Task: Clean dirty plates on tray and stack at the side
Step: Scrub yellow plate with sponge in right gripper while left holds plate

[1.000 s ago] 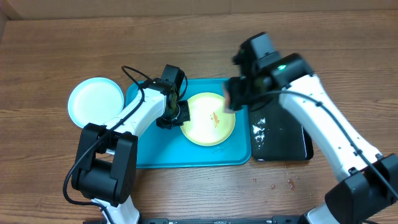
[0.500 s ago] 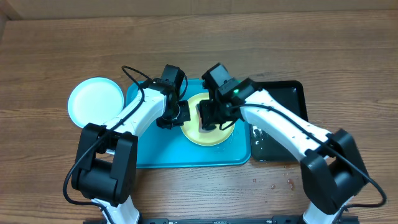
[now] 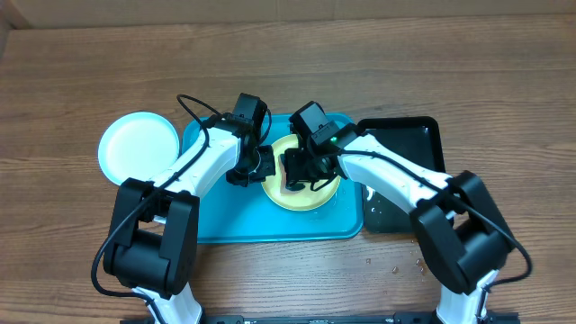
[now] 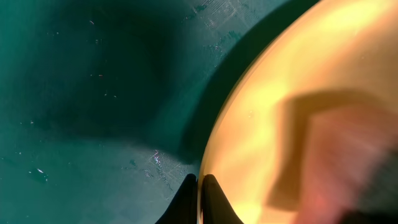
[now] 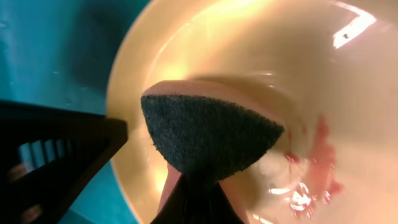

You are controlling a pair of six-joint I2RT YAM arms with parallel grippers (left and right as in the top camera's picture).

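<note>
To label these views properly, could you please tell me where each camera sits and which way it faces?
Overhead: fixed above the table, looking straight down on the tray, both arms in view.
Left wrist: low over the tray, facing the rim of the yellow-green plate; left gripper pinches it.
Right wrist: above the plate, looking into it; right gripper holds a sponge.
Shared: all three show the plate and tray.

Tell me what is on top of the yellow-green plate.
A sponge, dark scouring face showing, held by the right gripper, sits on the plate beside an orange-red smear. Whatever plate surface lies under the sponge is covered.
</note>
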